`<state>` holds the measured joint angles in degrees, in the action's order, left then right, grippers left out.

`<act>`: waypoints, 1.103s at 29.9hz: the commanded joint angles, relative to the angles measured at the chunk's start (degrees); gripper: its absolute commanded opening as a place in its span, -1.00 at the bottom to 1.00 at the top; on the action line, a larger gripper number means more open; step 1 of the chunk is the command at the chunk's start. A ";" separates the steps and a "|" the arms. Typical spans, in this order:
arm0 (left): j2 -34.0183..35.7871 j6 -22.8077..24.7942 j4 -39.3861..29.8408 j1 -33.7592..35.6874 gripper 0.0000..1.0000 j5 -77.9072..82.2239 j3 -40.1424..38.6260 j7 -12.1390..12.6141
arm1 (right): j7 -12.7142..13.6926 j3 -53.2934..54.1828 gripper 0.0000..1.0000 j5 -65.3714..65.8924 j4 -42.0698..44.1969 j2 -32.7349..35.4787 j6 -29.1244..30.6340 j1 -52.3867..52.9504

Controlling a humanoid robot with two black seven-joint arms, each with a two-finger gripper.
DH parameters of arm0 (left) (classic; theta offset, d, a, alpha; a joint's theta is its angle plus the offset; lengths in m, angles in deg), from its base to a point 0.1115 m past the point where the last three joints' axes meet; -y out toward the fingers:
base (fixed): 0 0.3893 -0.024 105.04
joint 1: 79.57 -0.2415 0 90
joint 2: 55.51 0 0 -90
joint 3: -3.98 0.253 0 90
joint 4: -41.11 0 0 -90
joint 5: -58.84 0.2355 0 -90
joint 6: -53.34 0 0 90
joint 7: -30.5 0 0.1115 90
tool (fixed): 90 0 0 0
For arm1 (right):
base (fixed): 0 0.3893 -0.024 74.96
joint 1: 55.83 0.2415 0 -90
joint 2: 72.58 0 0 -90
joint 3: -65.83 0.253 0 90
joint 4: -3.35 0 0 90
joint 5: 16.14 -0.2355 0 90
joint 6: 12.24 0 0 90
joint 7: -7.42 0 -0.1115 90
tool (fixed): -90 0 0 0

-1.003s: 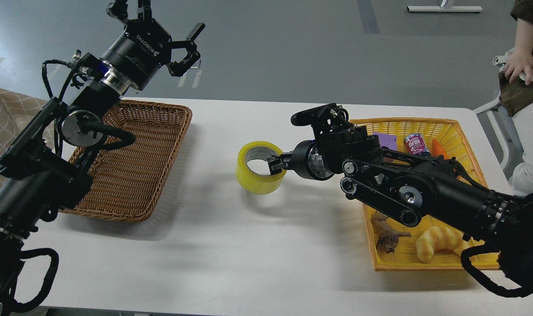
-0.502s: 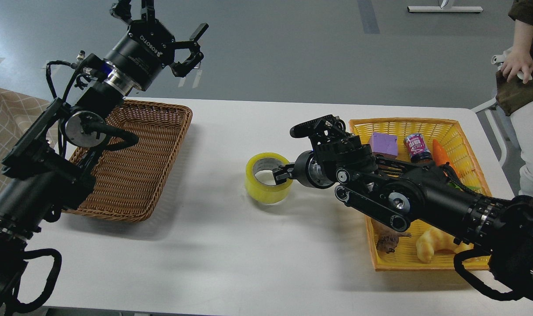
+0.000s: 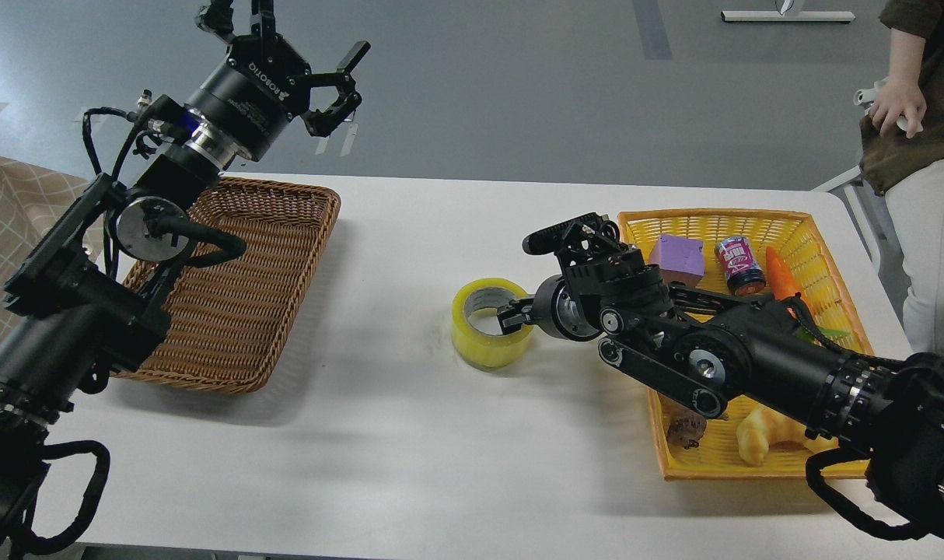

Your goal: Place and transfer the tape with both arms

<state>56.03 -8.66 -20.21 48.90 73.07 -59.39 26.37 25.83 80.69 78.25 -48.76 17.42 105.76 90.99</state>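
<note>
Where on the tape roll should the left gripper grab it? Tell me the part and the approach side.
Likely the roll's left wall. The tape lies flat on the table with its core hole facing up, and the right gripper occupies its right rim. So the left gripper, open and raised above the brown basket, should descend from above, one finger inside the hole, one outside.

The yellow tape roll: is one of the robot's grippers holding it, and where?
Yes. The right gripper pinches the tape by its right-side wall, one finger inside the core. The left gripper is open, holding nothing.
</note>
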 commanded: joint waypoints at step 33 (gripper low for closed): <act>0.52 0.00 -0.03 -0.32 0.97 0.09 0.44 0.00 | -0.74 28.61 0.99 -1.32 -26.89 23.29 0.00 -0.91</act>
<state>56.58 -8.66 -20.25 48.66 73.07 -58.95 26.37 25.51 101.71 77.02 -72.63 39.15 105.76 92.29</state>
